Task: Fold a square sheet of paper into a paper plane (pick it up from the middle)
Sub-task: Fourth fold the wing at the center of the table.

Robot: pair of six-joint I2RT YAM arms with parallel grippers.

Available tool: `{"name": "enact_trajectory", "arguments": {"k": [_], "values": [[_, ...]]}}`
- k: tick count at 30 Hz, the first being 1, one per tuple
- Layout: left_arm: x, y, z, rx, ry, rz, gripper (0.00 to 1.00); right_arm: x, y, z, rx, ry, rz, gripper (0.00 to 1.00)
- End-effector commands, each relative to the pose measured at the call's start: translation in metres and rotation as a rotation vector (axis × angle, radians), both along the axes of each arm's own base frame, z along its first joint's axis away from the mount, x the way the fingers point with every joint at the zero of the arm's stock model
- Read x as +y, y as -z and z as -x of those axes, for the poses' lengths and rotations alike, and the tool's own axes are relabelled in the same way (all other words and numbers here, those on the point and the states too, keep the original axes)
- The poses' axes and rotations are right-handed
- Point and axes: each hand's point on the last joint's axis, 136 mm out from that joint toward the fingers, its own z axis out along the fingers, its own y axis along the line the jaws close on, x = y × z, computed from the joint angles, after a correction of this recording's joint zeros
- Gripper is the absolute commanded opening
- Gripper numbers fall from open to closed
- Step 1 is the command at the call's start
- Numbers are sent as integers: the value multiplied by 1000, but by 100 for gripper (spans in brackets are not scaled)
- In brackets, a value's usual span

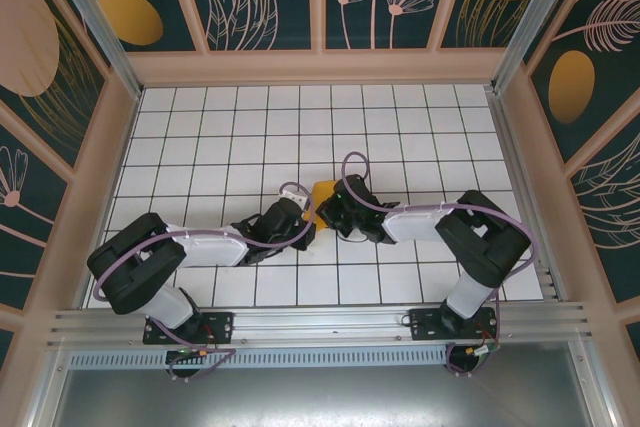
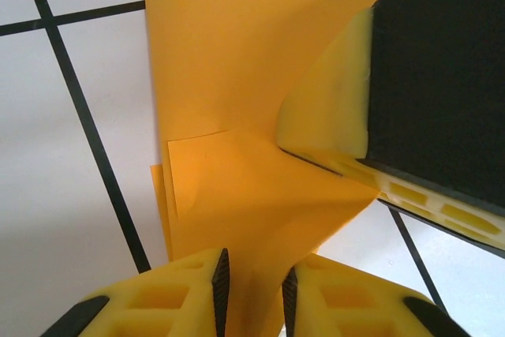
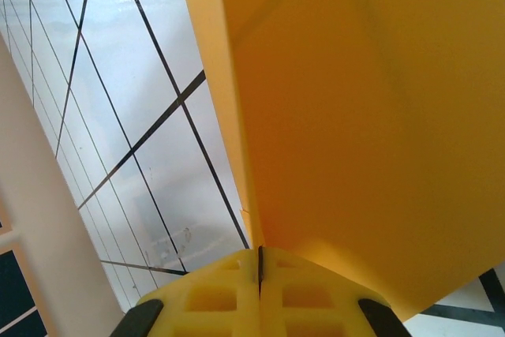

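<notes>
Right tool (image 3: 259, 262) clamps square sheet of paper (image 1: 322, 195) edge; left tool (image 2: 254, 275) narrow astride crease, grip unclear.

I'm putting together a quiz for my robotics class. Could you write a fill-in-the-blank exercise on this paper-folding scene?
1. The right gripper is ___ on the paper.
2. The left gripper has its jaws ___, with paper showing in the gap.
3. The table is ___ with black grid lines.

Missing words: shut; open; white.
</notes>
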Motion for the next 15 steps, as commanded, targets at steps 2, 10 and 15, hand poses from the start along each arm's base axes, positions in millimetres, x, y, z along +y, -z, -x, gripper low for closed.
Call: {"name": "enact_trajectory", "arguments": {"k": [2, 10, 15], "values": [[1, 1, -3, -16, -2, -26, 20, 7, -3, -4, -7, -19, -20, 5], [1, 3, -2, -10, -4, -31, 8, 10, -9, -5, -25, -45, -8, 12], [6, 6, -2, -4, -25, -32, 3, 9, -29, -10, -102, -101, 39, 34]]}}
